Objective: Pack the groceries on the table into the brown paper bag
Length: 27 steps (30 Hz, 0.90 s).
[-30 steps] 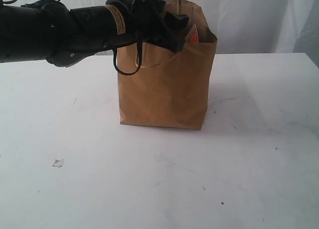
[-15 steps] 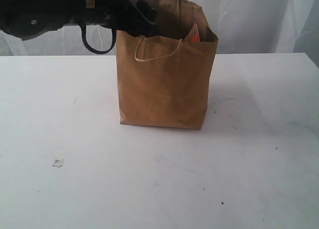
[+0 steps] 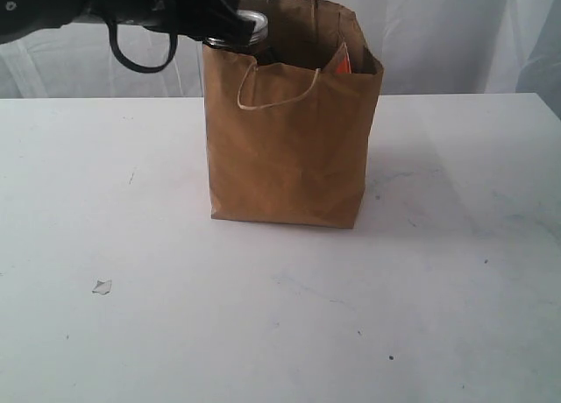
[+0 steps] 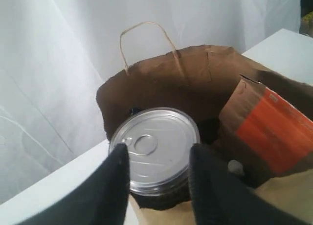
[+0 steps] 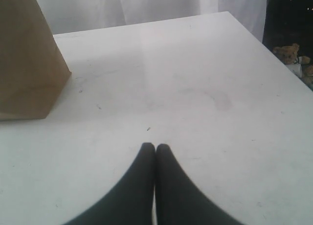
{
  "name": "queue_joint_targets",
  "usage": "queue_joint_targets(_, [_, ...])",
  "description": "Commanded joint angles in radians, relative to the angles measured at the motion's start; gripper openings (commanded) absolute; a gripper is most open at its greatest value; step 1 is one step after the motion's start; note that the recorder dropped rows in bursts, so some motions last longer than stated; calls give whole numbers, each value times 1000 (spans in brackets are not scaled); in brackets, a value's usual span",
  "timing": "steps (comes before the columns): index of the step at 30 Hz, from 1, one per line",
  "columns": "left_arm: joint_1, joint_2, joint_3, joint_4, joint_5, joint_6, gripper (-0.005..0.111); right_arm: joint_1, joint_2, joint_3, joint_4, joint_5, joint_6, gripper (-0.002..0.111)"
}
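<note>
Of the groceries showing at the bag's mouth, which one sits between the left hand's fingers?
The dark silver-topped can, with its pull-ring lid, sits between the left hand fingers. The orange-labelled brown pouch stands apart, untouched.

Creased matt brown kraft paper bag (image 3: 294, 149); dark can's shiny brushed-metal pull-tab top (image 4: 155, 147); smooth, scuffed matt white tabletop (image 3: 280, 315).

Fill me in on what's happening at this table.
The left gripper is at the top of the brown paper bag, its fingers either side of a silver-topped can at the bag's mouth. An orange-labelled pouch is already standing inside the bag. The right gripper is shut and empty, hanging over bare table beside the bag. No groceries show on the table outside the bag.
</note>
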Motion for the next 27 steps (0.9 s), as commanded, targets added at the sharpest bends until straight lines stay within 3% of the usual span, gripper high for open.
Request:
queue_joint_targets(1, [2,-51,-2,-1,108,8,16,-9,-3,5,-1,-4,2,0])
queue_joint_targets(3, [2,-71,-2,0,128,41,1,-9,-3,5,-1,-4,2,0])
queue_joint_targets(10, [2,-164,51,0,115,45,0,-9,-3,5,-1,-4,2,0])
queue_joint_targets(13, [45,-175,117,20,156,42,0,-9,-3,5,-1,-4,2,0])
queue_joint_targets(16, [160,-175,197,23,127,42,0,-9,-3,5,-1,-4,2,0])
queue_joint_targets(20, [398,-162,275,21,73,37,0,-9,-3,5,-1,-4,2,0])
queue_joint_targets(23, [538,-169,307,-4,117,-29,0,-9,-3,5,-1,-4,2,0])
queue_joint_targets(27, [632,-250,383,-32,154,-29,0,-9,-3,5,-1,-4,2,0])
